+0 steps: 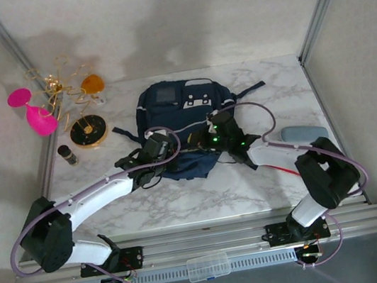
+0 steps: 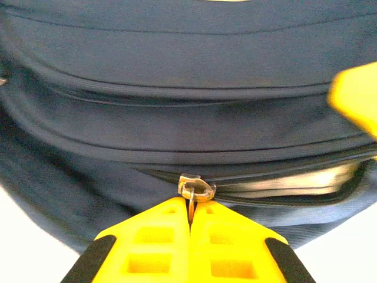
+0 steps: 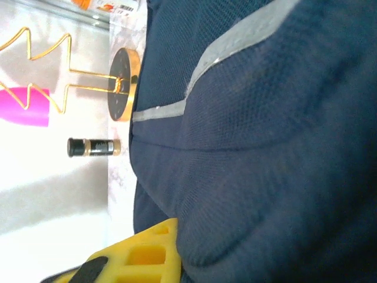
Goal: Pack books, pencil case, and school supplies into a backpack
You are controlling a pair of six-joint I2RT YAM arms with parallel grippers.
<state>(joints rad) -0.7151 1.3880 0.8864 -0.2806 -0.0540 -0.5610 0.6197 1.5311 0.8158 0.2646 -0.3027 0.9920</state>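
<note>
Far left corner of the table (image 1: 204,196) first: the pink goblet (image 1: 37,116), the gold wire stand (image 1: 90,130) and the small dark bottle (image 1: 67,155) sit well apart from the job, nothing I need. Now my left gripper (image 2: 189,212) is clenched on the zipper pull (image 2: 196,190), the metal tab nipped between my yellow fingertips, because that tab is the one handle that will run the slider along its track. The backpack (image 1: 172,104) lies flat mid-table, toward the far edge, its zippered end turned to the near edge. Right of the slider the zipper gapes and something pale shows inside (image 2: 306,181), page edges I reckon, so I judge at least one book is in. Over to my right gripper (image 1: 227,139): closed, and it looks to have a fold of the navy fabric pinched beside the opening. I read that as an anchor, so the bag won't drag when the left pulls. Far right, the pencil case (image 1: 303,133) lies by the table's right edge, not yet packed, so I'd say the mouth wants widening.
</note>
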